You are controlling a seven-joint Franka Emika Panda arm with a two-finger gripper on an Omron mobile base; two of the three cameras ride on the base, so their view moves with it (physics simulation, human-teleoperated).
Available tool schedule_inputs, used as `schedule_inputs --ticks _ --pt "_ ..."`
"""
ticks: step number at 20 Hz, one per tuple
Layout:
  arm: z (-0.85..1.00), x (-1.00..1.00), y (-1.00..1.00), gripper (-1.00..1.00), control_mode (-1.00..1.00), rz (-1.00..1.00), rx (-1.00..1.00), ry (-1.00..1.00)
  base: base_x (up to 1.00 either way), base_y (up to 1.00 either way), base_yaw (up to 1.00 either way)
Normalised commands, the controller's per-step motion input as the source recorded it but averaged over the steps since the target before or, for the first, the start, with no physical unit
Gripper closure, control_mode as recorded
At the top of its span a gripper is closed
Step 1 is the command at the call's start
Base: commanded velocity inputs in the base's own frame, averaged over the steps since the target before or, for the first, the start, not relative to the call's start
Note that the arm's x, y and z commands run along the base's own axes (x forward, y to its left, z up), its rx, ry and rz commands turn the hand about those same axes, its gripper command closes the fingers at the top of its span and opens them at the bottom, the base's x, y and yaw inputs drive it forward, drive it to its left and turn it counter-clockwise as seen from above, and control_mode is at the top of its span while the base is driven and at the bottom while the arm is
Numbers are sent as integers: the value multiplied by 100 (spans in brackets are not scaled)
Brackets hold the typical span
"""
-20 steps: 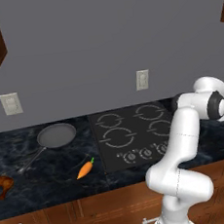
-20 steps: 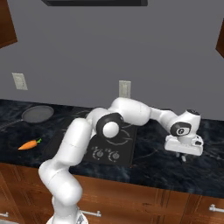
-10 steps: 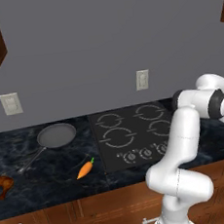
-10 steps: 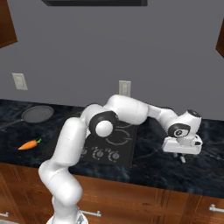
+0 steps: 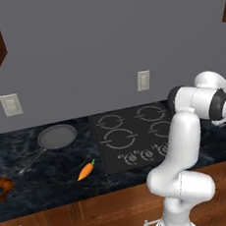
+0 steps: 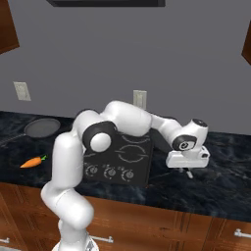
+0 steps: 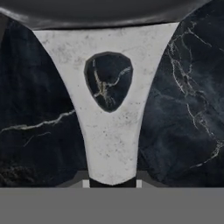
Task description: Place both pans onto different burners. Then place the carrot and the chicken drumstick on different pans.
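A light grey pan handle with a teardrop hole is pinched in the claw, low over the dark marble worktop right of the cooktop. Another pan, the carrot and the drumstick lie left of the cooktop.

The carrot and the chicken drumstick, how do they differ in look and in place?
The carrot is bright orange with a green top; the chicken drumstick is glossy reddish-brown. The carrot lies near the black cooktop; the chicken drumstick lies far left, past the pan. Both rest on the dark marble counter, in no pan.
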Motion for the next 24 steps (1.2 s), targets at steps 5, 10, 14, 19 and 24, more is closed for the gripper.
schedule_inputs --ticks 5,10,14,19,24 --pt "18 0 44 100 -100 8 -1 0 0 0 0" --pt "5 0 47 100 -100 10 -2 0 0 0 0" --pt "0 0 50 100 -100 10 -5 0 0 0 0" --pt "0 0 49 100 -100 12 -6 0 0 0 0" --pt "0 2 43 100 -100 10 -5 7 0 0 0"
